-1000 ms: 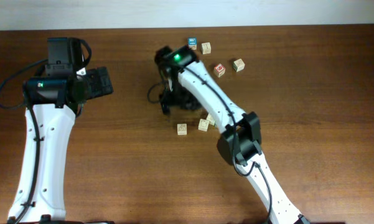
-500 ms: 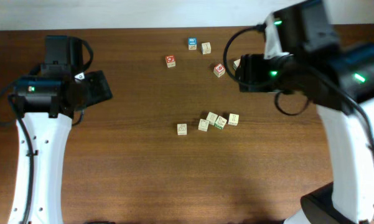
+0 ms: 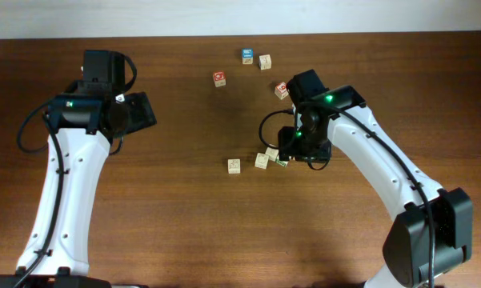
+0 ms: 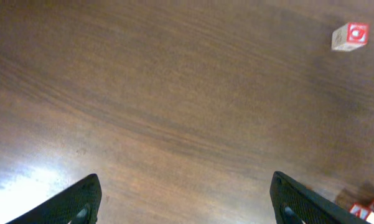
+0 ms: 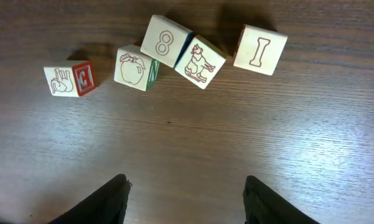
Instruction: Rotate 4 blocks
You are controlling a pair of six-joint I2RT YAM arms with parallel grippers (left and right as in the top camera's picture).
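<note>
The blocks [image 5: 200, 62] are seen in a loose row on the worktop [image 5: 187, 137] in the right wrist view, beyond the fingertips of the right gripper [image 5: 185, 190]. The apple block [image 5: 135, 67] is touched at its upper right by the 8 block [image 5: 167, 41], against which the animal block [image 5: 200, 62] is pressed. The I block [image 5: 260, 50] is set just beside them to the right, apart. A cube with a hand sign and a red side face [image 5: 68, 79] is found left of the apple block, not touching it. The right gripper's jaws are held apart with nothing between them, and no block is touched. From overhead, this gripper is seen over the right end of the row, so that the I block is hidden.

The left gripper [image 4: 183, 202] is held wide apart and empty over bare wood, well away from the row. A red-faced cube [image 4: 350, 36] is seen far ahead of it.
</note>
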